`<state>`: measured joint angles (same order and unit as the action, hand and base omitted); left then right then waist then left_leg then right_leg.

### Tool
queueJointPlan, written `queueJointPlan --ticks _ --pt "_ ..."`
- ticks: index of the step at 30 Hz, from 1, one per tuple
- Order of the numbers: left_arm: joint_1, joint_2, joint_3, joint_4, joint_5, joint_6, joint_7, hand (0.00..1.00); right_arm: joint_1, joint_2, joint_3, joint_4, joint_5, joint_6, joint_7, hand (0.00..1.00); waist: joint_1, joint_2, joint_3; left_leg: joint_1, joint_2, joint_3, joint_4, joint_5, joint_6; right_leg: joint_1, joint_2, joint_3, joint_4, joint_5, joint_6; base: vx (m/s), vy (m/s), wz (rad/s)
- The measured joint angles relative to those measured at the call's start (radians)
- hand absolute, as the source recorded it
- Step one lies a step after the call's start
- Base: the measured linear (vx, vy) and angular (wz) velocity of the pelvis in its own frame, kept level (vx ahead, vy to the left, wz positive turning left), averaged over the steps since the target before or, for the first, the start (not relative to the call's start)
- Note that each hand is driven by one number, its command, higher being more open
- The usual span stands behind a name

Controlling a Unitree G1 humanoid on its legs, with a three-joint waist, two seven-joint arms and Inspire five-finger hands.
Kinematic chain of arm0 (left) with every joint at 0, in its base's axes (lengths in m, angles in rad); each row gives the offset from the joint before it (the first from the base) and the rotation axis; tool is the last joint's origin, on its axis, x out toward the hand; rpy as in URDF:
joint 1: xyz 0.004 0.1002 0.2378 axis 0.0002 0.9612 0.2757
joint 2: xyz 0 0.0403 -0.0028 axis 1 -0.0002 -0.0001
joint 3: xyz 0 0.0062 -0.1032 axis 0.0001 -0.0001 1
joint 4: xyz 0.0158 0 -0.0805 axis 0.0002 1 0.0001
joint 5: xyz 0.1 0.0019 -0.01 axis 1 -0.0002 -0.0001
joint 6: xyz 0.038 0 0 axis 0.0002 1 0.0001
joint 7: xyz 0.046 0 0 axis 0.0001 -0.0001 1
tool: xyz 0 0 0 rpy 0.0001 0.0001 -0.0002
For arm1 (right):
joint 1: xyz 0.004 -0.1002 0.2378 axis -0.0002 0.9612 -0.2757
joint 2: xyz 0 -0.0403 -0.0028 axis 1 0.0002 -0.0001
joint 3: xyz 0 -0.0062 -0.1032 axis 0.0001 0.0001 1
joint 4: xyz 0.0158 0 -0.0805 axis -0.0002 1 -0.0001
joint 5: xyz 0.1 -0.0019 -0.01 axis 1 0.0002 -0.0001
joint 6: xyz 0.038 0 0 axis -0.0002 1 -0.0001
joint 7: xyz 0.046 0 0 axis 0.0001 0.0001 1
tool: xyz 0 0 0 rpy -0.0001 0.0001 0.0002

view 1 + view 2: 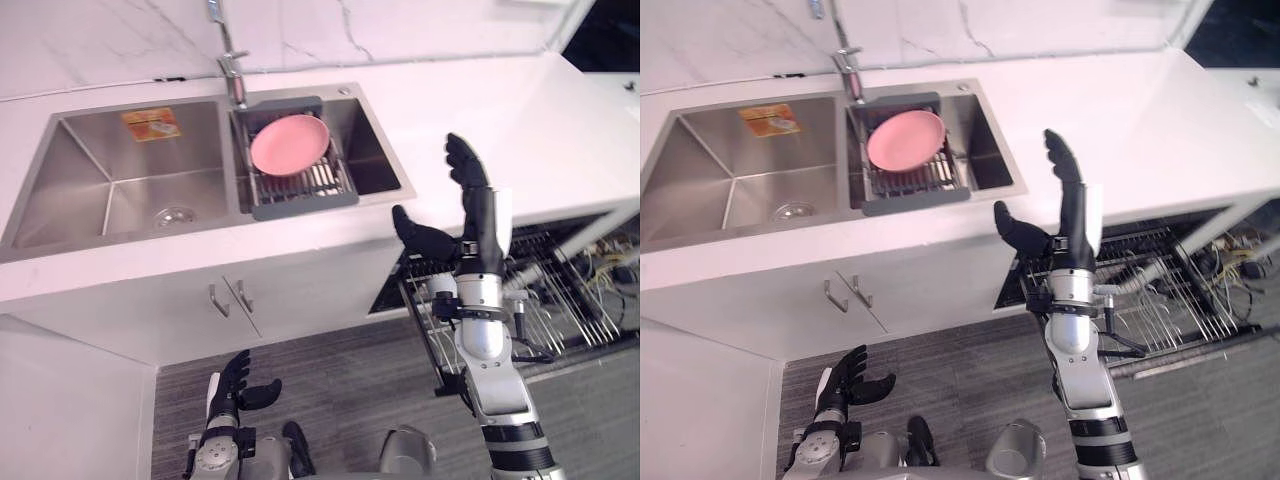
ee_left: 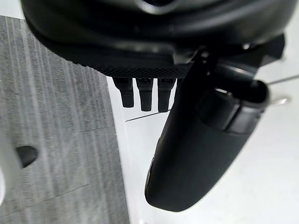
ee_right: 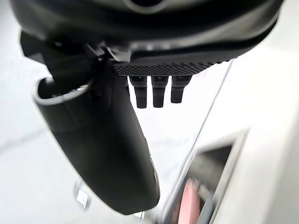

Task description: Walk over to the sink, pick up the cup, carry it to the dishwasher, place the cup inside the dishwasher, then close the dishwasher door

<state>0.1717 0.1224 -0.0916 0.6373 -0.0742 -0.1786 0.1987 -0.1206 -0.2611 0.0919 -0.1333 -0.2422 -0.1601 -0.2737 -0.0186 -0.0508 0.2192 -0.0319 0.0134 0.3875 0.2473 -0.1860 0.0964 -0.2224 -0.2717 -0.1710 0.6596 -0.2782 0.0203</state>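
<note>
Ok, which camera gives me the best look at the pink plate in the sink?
The left eye view: the whole pink plate shows unobstructed, resting in the dark rack in the sink's right basin. The right eye view shows it just as fully. The right wrist view catches a pink sliver of it.

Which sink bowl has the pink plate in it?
The right bowl, nearer the raised right robot hand. A grey rack sits in it with the pink plate on top. The bigger left bowl has a drain and an orange sticker instead.
</note>
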Motion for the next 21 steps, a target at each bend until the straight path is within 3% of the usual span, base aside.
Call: queueJointPlan --ticks 1,2,3,4,5,7,10,14,21 --pt "0.000 0.003 -0.005 0.000 0.001 0.000 -0.004 0.90 -0.006 -0.020 0.006 0.005 0.000 0.000 0.009 0.90 -0.001 0.000 -0.006 0.000 -0.002 -0.020 0.000 0.000 0.000 -0.012 0.033 0.029 -0.060 0.002 0.004 0.23 -0.063 0.83" --pt "-0.004 0.013 -0.020 0.001 0.017 -0.001 -0.006 0.90 -0.015 -0.053 0.009 0.007 0.000 0.000 0.017 0.90 0.000 -0.005 -0.013 -0.001 -0.011 -0.047 0.000 0.000 -0.008 -0.026 0.062 0.051 -0.163 0.053 0.025 0.16 -0.066 0.70" --pt "-0.003 0.020 -0.026 0.001 0.021 -0.003 -0.008 0.90 -0.022 -0.067 0.011 0.009 0.000 0.000 0.021 0.90 0.001 -0.014 -0.019 0.000 -0.022 -0.056 0.000 -0.004 -0.017 -0.030 0.066 0.054 -0.221 0.118 0.025 0.25 -0.128 0.75" --pt "-0.001 0.011 -0.025 0.023 0.035 -0.001 -0.013 0.90 -0.039 -0.100 0.014 0.021 -0.005 0.000 0.032 0.90 0.001 0.004 -0.041 0.001 -0.020 -0.081 -0.005 -0.008 -0.036 -0.014 0.073 0.049 -0.266 0.156 0.063 0.24 -0.131 0.39" --pt "0.013 -0.002 -0.026 0.023 0.037 -0.003 -0.014 0.90 -0.055 -0.117 0.022 0.034 -0.009 0.000 0.034 0.90 0.004 0.026 -0.054 0.002 -0.001 -0.084 -0.013 -0.010 -0.045 0.007 0.093 0.037 -0.308 0.172 0.061 0.21 -0.111 0.24" --pt "0.040 -0.019 -0.030 0.027 0.038 -0.004 -0.026 0.90 -0.075 -0.155 0.031 0.050 -0.019 0.001 0.038 0.90 0.005 0.053 -0.071 0.017 0.020 -0.093 -0.056 -0.003 -0.069 0.052 0.125 0.010 -0.395 0.201 0.053 0.16 -0.060 0.06" --pt "0.049 -0.019 -0.047 0.033 0.048 -0.004 -0.044 0.90 -0.085 -0.191 0.031 0.066 -0.023 0.001 0.050 0.90 0.005 0.052 -0.073 0.048 0.022 -0.105 -0.112 0.015 -0.093 0.090 0.136 -0.008 -0.450 0.215 0.052 0.14 -0.039 0.13" --pt "0.049 -0.022 -0.064 0.044 0.068 -0.004 -0.053 0.90 -0.134 -0.223 0.031 0.117 -0.038 0.003 0.074 0.90 0.006 0.053 -0.074 0.053 0.015 -0.124 -0.138 0.029 -0.085 0.141 0.143 -0.030 -0.549 0.263 0.059 0.05 0.034 0.13" --pt "0.055 -0.004 -0.063 0.049 0.076 -0.004 -0.053 0.90 -0.151 -0.245 0.032 0.183 -0.104 0.004 0.080 0.90 0.012 0.051 -0.077 0.053 -0.004 -0.174 -0.176 0.066 -0.105 0.193 0.134 -0.080 -0.643 0.317 0.066 -0.03 0.034 0.21"
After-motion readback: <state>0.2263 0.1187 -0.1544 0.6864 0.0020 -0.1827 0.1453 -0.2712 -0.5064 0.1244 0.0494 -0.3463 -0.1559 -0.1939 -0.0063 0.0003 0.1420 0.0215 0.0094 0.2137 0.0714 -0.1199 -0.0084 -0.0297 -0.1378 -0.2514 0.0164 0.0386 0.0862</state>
